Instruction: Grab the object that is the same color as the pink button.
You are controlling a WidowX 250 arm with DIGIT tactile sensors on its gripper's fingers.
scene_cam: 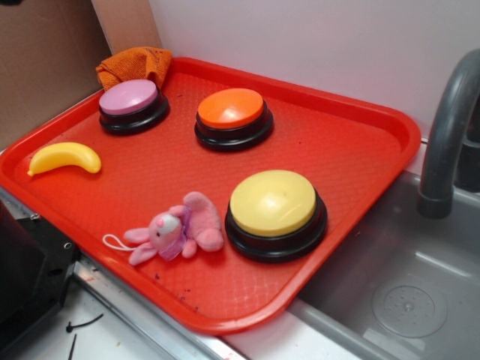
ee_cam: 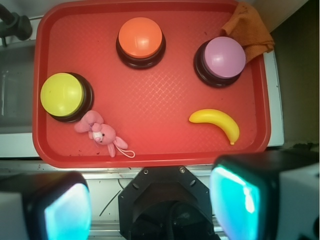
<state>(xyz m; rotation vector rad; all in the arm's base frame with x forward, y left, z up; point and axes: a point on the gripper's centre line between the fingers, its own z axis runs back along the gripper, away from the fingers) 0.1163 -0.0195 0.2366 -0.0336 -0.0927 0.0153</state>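
Beside the yellow button (ee_cam: 65, 95), touching its near edge, the pink bunny (ee_cam: 98, 132) lies flat on the red tray (ee_cam: 160, 150), its white loop string trailing away from the button. The pink button (ee_cam: 223, 59) sits well apart from the yellow button, at the tray's far side, next to an orange cloth (ee_cam: 250, 27). The tool (ee_cam: 150, 205) hangs high above the tray's edge, well clear of the yellow button; its two pads stand wide apart and hold nothing. Judging by this, the approach has not begun: next it must travel over the bunny and descend without bumping the yellow button. A grey sink lies beyond the tray.
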